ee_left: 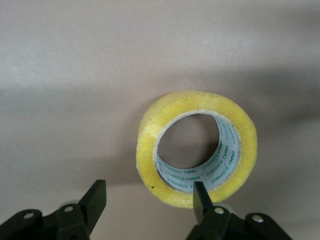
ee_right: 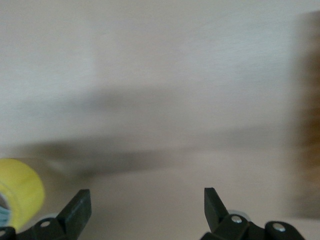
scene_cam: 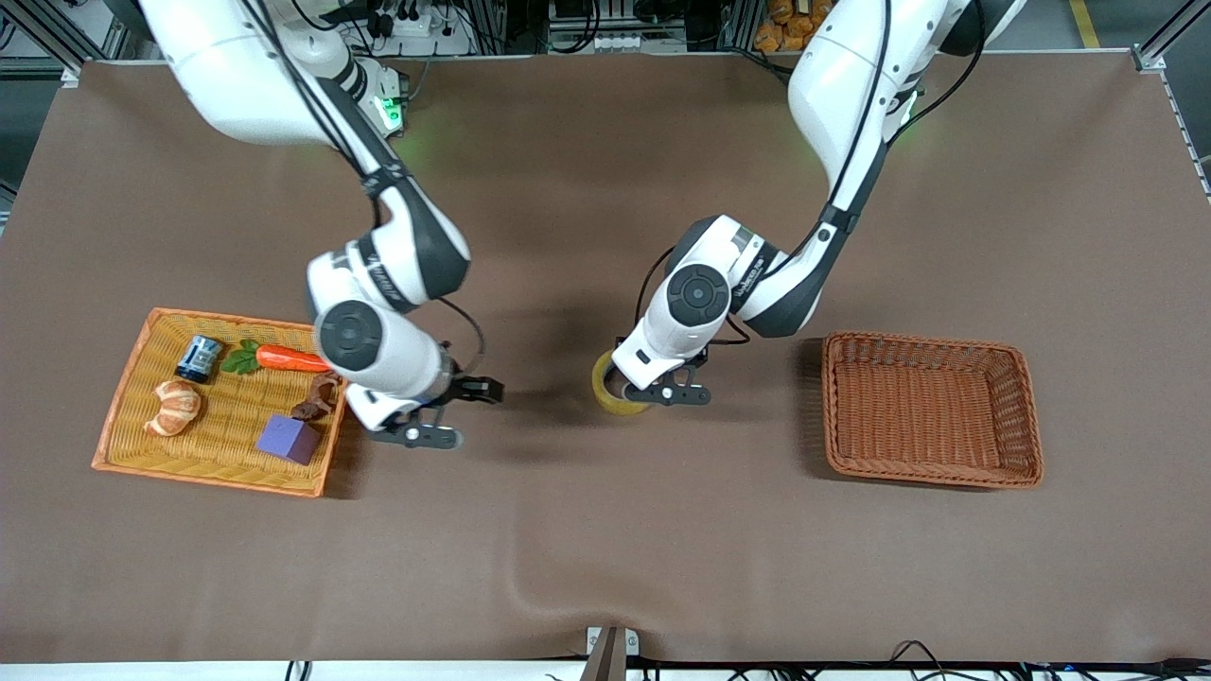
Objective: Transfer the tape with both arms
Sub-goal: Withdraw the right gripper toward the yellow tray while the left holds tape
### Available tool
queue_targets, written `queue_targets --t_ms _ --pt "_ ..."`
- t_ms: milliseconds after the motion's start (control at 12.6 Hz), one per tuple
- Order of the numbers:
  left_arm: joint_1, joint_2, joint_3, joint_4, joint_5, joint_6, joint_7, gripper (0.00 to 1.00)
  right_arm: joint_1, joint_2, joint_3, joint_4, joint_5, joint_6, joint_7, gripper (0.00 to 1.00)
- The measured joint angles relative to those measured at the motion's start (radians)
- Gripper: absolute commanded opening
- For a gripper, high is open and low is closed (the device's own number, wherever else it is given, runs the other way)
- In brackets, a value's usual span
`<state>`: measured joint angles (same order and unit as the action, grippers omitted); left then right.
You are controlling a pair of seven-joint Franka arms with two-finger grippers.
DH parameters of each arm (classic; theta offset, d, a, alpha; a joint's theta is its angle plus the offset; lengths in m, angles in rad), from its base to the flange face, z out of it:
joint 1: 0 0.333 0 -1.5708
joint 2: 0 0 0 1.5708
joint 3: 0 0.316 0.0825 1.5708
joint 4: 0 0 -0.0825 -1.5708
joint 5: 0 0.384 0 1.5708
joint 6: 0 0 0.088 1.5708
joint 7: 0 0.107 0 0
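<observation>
The tape point(scene_cam: 613, 383), a yellowish ring with a white printed core, lies flat on the brown table near the middle. In the left wrist view the tape point(ee_left: 196, 147) faces the camera with its hole showing. My left gripper point(scene_cam: 655, 392) is right beside it, open point(ee_left: 150, 192), with one finger point(ee_left: 201, 199) in front of the roll's rim and the other apart from it. My right gripper point(scene_cam: 462, 413) is open and empty point(ee_right: 145, 200) over the table beside the orange tray. The tape shows at the edge of the right wrist view point(ee_right: 17, 197).
An orange wicker tray point(scene_cam: 128, 407) at the right arm's end holds a croissant point(scene_cam: 173, 407), a small can point(scene_cam: 199, 358), a carrot point(scene_cam: 284, 358), a brown item point(scene_cam: 317, 397) and a purple cube point(scene_cam: 289, 438). A brown wicker basket point(scene_cam: 932, 468) stands at the left arm's end.
</observation>
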<state>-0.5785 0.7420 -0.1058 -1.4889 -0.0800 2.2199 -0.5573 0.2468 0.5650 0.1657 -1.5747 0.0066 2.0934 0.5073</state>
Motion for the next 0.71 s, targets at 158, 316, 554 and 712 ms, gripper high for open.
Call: queue_targets --t_ms 158,316,554,712 --pt "0.001 0.021 0.001 0.0 0.0 0.03 0.0 0.59 -0.064 -0.052 -0.002 -0.062 0.0 -0.002 -0.084 1.0" --pt "0.001 0.041 0.002 0.001 0.0 0.055 0.0 0.39 -0.153 -0.084 -0.004 -0.105 0.0 -0.002 -0.237 1.0" --pt "0.001 0.059 0.002 0.002 0.0 0.074 0.0 0.0 -0.306 -0.113 -0.005 -0.127 0.0 -0.04 -0.429 1.0" --pt "0.002 0.059 0.004 0.004 0.0 0.075 0.0 0.0 -0.362 -0.156 -0.005 -0.132 -0.001 -0.083 -0.48 1.0"
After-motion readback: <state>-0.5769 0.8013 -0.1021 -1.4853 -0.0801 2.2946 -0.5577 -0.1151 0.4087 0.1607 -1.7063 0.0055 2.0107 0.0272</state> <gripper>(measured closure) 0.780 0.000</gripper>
